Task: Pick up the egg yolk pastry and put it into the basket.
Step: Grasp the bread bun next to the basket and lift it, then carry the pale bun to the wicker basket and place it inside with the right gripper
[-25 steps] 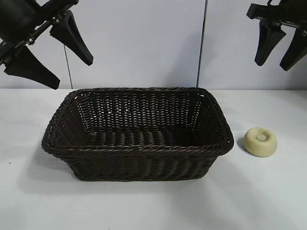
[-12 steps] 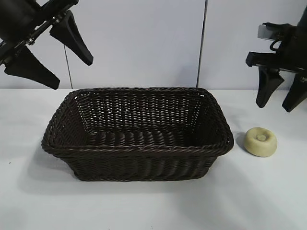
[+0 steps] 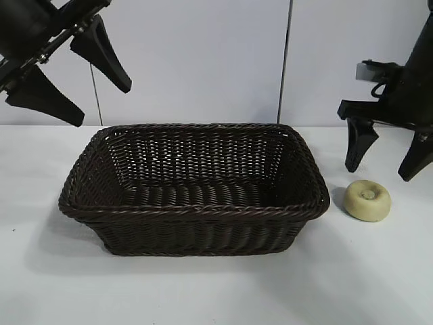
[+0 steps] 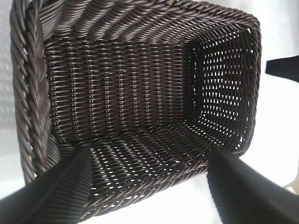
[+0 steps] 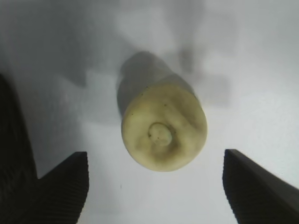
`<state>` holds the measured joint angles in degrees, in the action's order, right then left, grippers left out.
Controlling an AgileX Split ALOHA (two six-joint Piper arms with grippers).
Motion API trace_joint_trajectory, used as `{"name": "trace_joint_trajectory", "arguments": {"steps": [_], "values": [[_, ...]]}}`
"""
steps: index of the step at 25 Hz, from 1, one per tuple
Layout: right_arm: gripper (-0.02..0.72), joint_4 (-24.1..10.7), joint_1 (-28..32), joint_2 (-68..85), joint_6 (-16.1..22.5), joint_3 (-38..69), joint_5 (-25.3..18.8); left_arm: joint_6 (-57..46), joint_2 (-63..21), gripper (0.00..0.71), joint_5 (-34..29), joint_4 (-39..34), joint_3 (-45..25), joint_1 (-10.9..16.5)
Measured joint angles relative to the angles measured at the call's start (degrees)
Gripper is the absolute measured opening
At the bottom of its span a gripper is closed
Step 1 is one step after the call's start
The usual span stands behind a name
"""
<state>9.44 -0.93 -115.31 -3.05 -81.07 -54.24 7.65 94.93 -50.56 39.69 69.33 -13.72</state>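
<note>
Now we see the right claw (image 3: 386, 154) hanging above the pastry (image 3: 367, 200), fingers spread wide, holding nothing; in its wrist view the pastry (image 5: 164, 129) sits between both fingers with bare counter (image 3: 216, 291) on each side. The pastry lies on the counter just right of the basket (image 3: 194, 204), a narrow gap off its rim. Our left claw (image 3: 67, 74) hangs open and empty above the basket's far left corner. Both arms are cut off by the frame's edges.
</note>
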Motion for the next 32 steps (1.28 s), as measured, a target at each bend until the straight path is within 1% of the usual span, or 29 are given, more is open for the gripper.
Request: {"name": "trace_joint_trajectory", "arguments": {"steps": [5,7,9,12,14,15,18,21,23,29,32], "values": [[0.569,0.4,0.0,-4.1,0.5,0.0,1.2,0.0,0.0,0.507,-0.1,0.0,0.0,0.0],[0.551,0.5,0.0,-5.0,0.9,0.0,1.5,0.0,0.0,0.507,-0.3,0.0,0.0,0.0],[0.477,0.6,0.0,-5.2,1.1,0.0,1.6,0.0,0.0,0.507,-0.6,0.0,0.0,0.0],[0.255,0.8,0.0,-5.2,1.1,0.0,1.7,0.0,0.0,0.507,-0.7,0.0,0.0,0.0],[0.160,1.1,0.0,-5.2,1.2,0.0,1.7,0.0,0.0,0.507,-0.7,0.0,0.0,0.0],[0.135,1.2,0.0,-5.0,1.2,0.0,1.6,0.0,0.0,0.507,-0.7,0.0,0.0,0.0],[0.106,1.2,0.0,-3.8,0.9,0.0,1.4,0.0,0.0,0.507,-0.9,0.0,0.0,0.0],[0.104,1.3,0.0,-1.1,0.4,-0.1,0.7,0.0,0.0,0.507,-1.2,0.0,0.0,0.0],[0.102,1.3,0.0,0.8,0.4,-0.9,-1.0,0.0,0.0,0.507,-1.4,0.0,0.0,0.0],[0.097,2.2,-0.1,6.9,-0.3,-4.4,-8.4,0.2,0.0,0.507,-1.9,0.0,0.0,0.0],[0.097,2.3,-1.2,9.1,-1.3,-6.2,-10.2,0.2,0.0,0.507,-2.0,0.0,0.0,0.0]]}}
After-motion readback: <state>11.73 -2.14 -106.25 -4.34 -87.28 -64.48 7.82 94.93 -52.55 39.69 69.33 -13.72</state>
